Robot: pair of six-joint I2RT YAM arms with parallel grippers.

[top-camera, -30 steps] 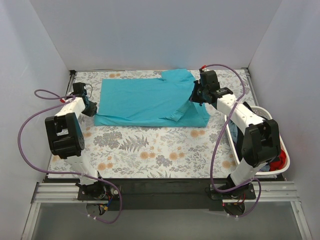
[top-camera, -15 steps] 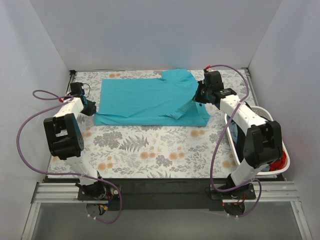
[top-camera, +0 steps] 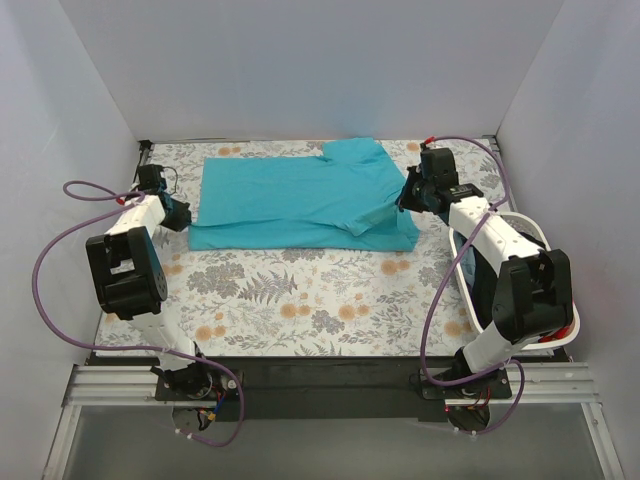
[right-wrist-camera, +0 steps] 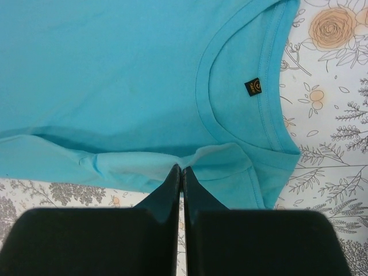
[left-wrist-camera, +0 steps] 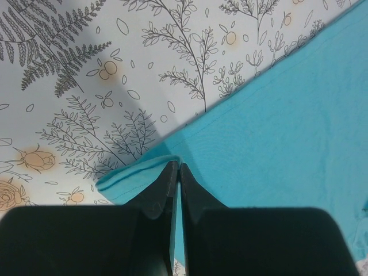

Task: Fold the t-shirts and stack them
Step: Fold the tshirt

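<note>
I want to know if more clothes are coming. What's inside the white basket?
Red cloth peeks out at the near end of the white basket. The right arm covers most of the inside, but some blue-grey cloth shows beside it.

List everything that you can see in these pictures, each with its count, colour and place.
teal t-shirt: one, teal, spread on the far half of the tablecloth
floral tablecloth: one, pale grey with orange blossoms, covering the table
plastic basket: one, white, right edge of the table
red garment: one, red, inside the basket, mostly hidden
blue-grey cloth: one, blue-grey, inside the basket, partly hidden
cables: two, purple, one looping from each arm
left gripper: one, black, shut on the t-shirt's near left corner
right gripper: one, black, shut on the t-shirt beside the collar
</note>
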